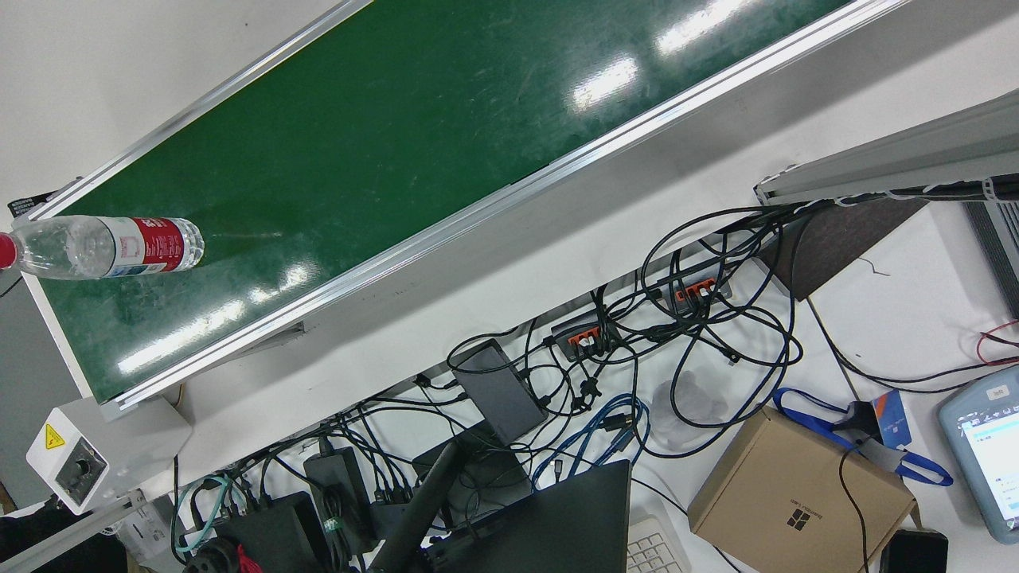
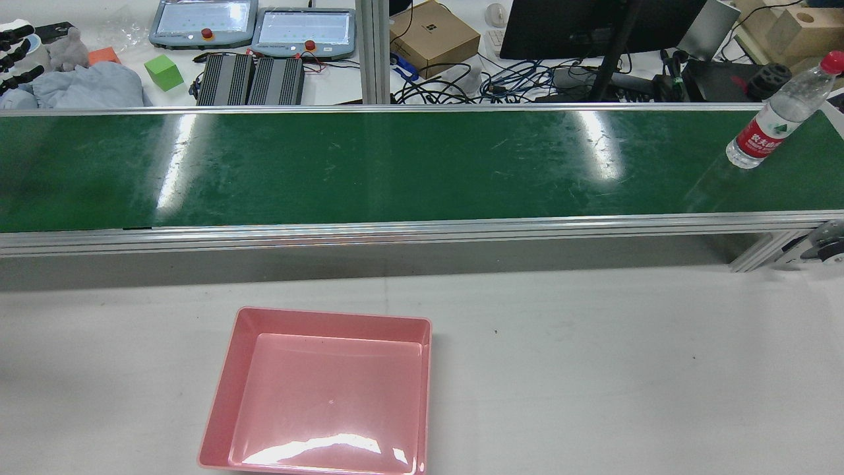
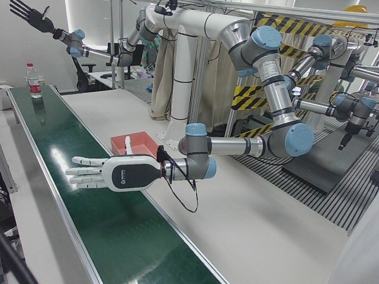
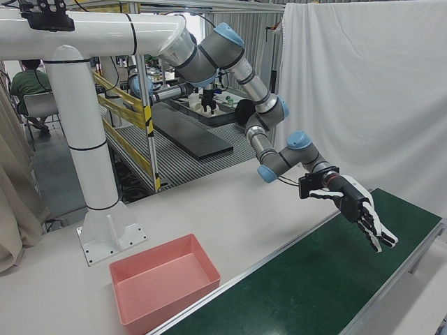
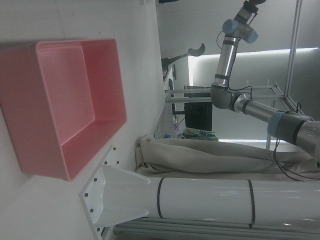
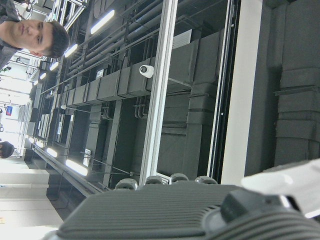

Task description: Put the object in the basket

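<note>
The left hand [image 3: 118, 173] is hovering flat over the green conveyor belt [image 2: 395, 165], fingers stretched apart and gripping nothing. The pink basket [image 2: 227, 389] is sitting empty on the white table [image 2: 626, 369]. At the belt's right end a clear water bottle [image 2: 771, 122] with red cap and red label is standing upright. High near it, the right hand [image 3: 29, 15] is spreading its fingers, holding nothing.

Your white table [image 2: 593, 369] carries the pink basket [image 2: 217, 409], sitting flat near its front edge | the green conveyor belt [image 2: 395, 165] runs along the table's far side | on the belt a clear water bottle [image 2: 775, 122] with a red label stands upright at the right end, well apart from the basket
</note>
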Robot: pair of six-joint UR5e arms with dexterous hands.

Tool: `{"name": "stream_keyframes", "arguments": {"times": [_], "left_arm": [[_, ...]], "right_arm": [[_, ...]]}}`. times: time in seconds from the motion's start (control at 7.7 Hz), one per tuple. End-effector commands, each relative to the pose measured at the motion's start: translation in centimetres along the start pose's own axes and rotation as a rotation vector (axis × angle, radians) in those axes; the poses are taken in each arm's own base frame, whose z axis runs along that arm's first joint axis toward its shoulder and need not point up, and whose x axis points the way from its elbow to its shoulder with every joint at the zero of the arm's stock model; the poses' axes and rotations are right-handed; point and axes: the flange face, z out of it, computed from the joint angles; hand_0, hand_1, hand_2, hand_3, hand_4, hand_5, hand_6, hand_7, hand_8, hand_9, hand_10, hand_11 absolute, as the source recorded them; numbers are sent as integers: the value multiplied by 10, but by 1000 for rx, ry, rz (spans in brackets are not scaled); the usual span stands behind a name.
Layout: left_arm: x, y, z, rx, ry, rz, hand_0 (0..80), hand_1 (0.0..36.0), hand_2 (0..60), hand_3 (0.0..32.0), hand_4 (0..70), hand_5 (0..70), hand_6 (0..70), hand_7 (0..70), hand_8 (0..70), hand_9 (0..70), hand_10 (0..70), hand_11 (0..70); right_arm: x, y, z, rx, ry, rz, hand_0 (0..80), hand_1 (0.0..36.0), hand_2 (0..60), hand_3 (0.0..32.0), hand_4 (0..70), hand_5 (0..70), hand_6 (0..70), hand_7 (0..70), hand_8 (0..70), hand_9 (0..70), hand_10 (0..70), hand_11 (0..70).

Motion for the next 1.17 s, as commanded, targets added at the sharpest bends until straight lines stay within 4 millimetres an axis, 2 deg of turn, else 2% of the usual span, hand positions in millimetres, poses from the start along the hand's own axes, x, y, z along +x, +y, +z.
{"name": "stream_keyframes", "arguments": {"times": [0.0,0.39,1.04], "left_arm": [[2,0,0,1,3,-1,490,82,0,0,119,146,23,17,19,14,59,97],[2,0,0,1,4,-2,492,87,0,0,141,151,32,22,31,21,62,101],[3,-1,-1,1,4,-4,493,87,0,0,140,156,30,21,30,20,61,99]], "right_arm": [[0,0,0,-1,0,0,0,0,0,0,0,0,0,0,0,0,0,0],[0,0,0,-1,0,0,0,0,0,0,0,0,0,0,0,0,0,0],[0,0,0,1,0,0,0,0,0,0,0,0,0,0,0,0,0,0]]}}
